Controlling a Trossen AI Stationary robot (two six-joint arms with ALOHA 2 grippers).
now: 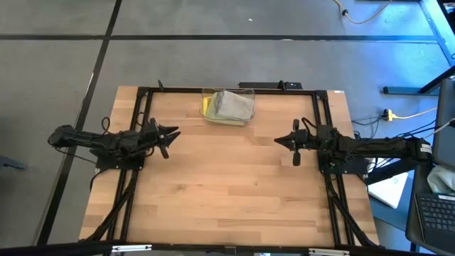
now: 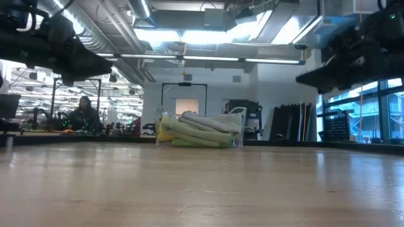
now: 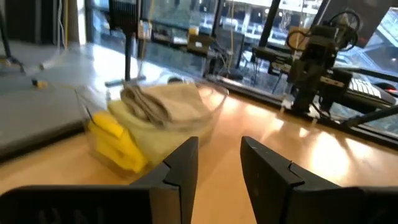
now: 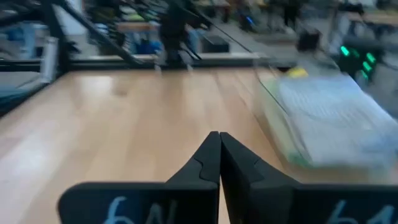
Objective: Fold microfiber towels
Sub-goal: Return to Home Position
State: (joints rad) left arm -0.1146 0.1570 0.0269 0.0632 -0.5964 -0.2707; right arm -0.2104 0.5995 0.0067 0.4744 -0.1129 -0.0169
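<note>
Judging by how things lie, the folding looks finished: the microfiber towels (image 1: 229,107) sit folded and stacked inside the clear bin (image 1: 250,91) at the far middle of the table (image 1: 227,192), grey on top, pale green under it, yellow showing at one side; a fourth, bright green one I cannot pick out for certain; no cloth lies loose on the table in any view; the left gripper (image 1: 174,133) hangs above the table's left side, well apart from the bin, its fingers (image 3: 180,171) a little apart and holding nothing; the right gripper (image 1: 279,140) hangs opposite, above the right side, its fingers (image 4: 208,165) pressed together, empty; what is left seems only for both arms to park.
</note>
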